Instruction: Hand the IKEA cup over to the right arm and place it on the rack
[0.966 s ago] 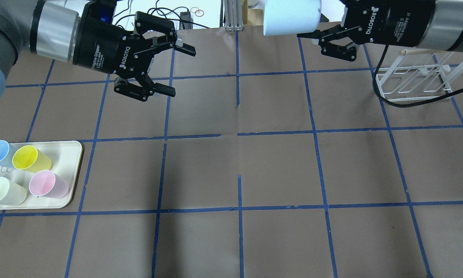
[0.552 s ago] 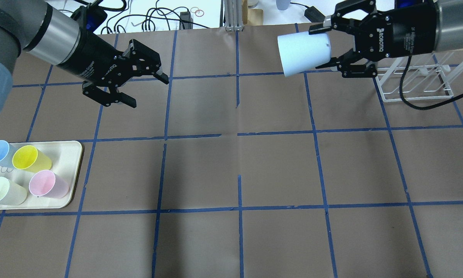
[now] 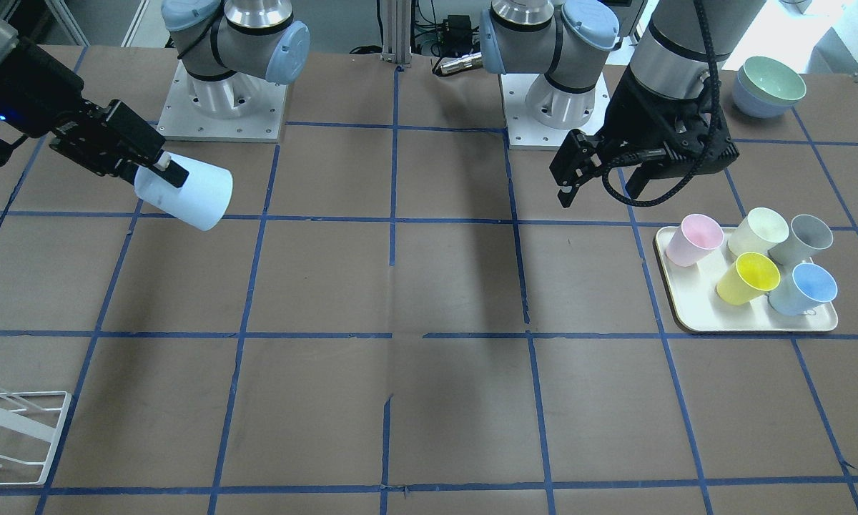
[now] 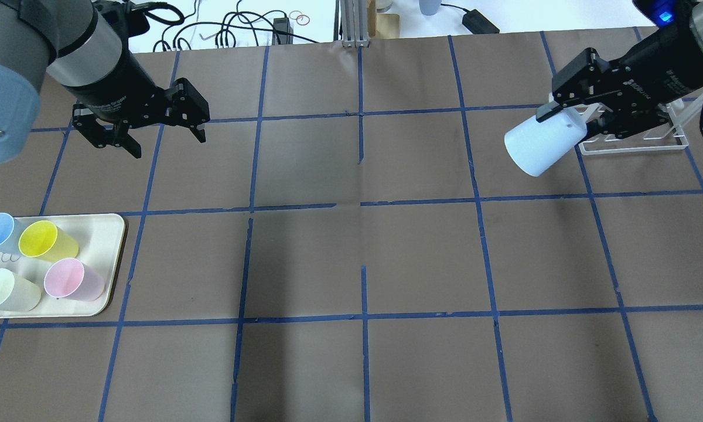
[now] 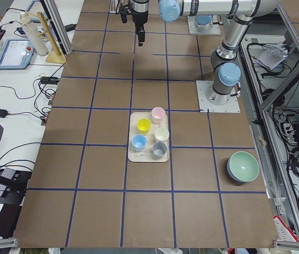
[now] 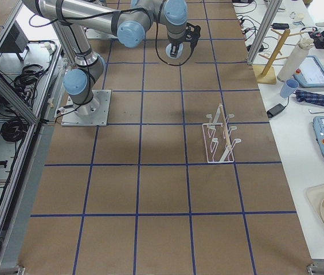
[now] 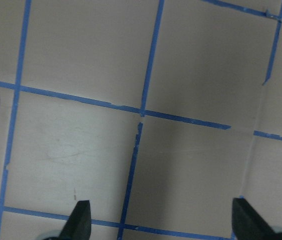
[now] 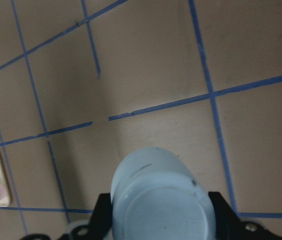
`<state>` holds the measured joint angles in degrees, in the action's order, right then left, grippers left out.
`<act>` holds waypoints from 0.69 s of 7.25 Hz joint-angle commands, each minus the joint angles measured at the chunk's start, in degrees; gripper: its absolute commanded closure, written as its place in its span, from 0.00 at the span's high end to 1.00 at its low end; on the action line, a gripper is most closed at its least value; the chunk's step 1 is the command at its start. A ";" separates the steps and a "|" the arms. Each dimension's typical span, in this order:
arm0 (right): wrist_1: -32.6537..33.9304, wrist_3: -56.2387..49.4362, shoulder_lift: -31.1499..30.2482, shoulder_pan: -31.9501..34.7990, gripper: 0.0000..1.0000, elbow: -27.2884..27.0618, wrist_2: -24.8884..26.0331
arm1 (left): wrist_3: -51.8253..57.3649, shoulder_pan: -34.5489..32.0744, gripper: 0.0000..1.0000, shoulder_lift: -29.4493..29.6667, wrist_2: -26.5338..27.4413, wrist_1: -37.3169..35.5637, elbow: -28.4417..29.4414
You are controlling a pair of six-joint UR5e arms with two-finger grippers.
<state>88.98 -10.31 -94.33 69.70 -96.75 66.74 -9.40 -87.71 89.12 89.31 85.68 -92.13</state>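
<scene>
The IKEA cup (image 4: 540,145) hung on its side above the tabletop, at about 2 o'clock in the overhead view. The right tool (image 4: 568,120) pinched it at the base end. The rack (image 4: 632,147) stood close by, at the cup's 3 o'clock. The left tool (image 4: 169,145), spread and empty, hovered at 10 o'clock, with the tray (image 4: 108,234) at its 7 o'clock. The handover looked done; racking the cup remained.

By table (image 4: 386,264) left edge: tray (image 4: 102,234) with five cups (image 3: 747,275) on it. Far right: rack (image 6: 218,137). In right gripper (image 4: 568,123), raised left of rack: cup (image 4: 536,146). Above table beyond tray: left gripper (image 4: 169,145).
</scene>
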 commanded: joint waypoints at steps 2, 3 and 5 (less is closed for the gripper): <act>11.77 -17.75 1.25 -0.01 0.00 0.25 19.50 | -0.62 -1.85 1.00 4.82 -0.10 3.62 7.73; 15.48 -19.90 3.34 -0.01 0.00 0.25 21.91 | -0.10 -2.37 1.00 5.53 -0.28 3.53 7.23; 23.72 -20.01 7.47 -1.31 0.00 0.60 22.38 | 0.69 -2.81 1.00 4.58 0.07 3.70 5.74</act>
<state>106.52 -29.64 -89.51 69.31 -96.35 88.19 -9.21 -90.25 94.20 89.20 89.22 -85.63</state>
